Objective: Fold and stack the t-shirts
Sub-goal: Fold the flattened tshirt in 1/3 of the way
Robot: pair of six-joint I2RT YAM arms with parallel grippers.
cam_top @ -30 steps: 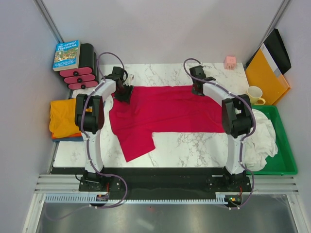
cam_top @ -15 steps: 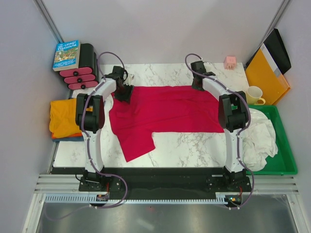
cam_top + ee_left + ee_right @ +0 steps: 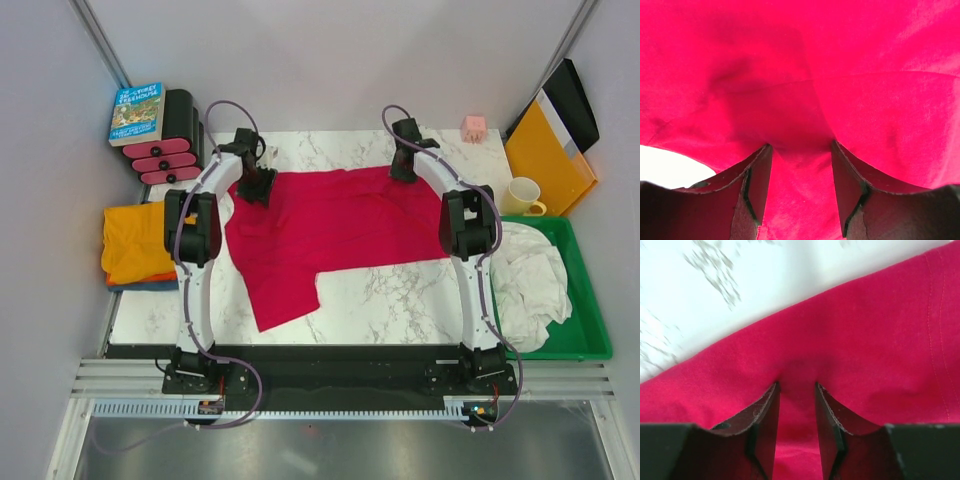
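Near edge: bare marble of the table (image 3: 400, 295); one loose flap of the red shirt (image 3: 340, 225) trails toward the arm bases on the left.
Middle: the red shirt lies spread across the table, mostly flat, with some wrinkles toward its far side.
Left side: the orange shirt (image 3: 135, 240) sits folded at the table's left edge, with a sliver of something dark blue under it. This is likely where the stack is being built.
Right side: a green tray (image 3: 590, 335) holding white cloth (image 3: 530, 280), well apart from the red shirt.
Left gripper (image 3: 256, 183): at the shirt's far left corner, its fingers (image 3: 757, 185) apart, pressing on the spread red fabric.
Right gripper (image 3: 404, 166): at the far right edge, fingers apart, pressing on the fabric just inside the hem, with bare marble just beyond.
Why held so: pressing on two far points probably keeps the edge straight between them, so the shirt can be slid flat toward the far side.
Lift: the edge is on the table.
Progress: the red shirt is not yet folded or stacked.
Far back: a mug (image 3: 523, 195) and a book (image 3: 137, 112) stand apart from the cloth.
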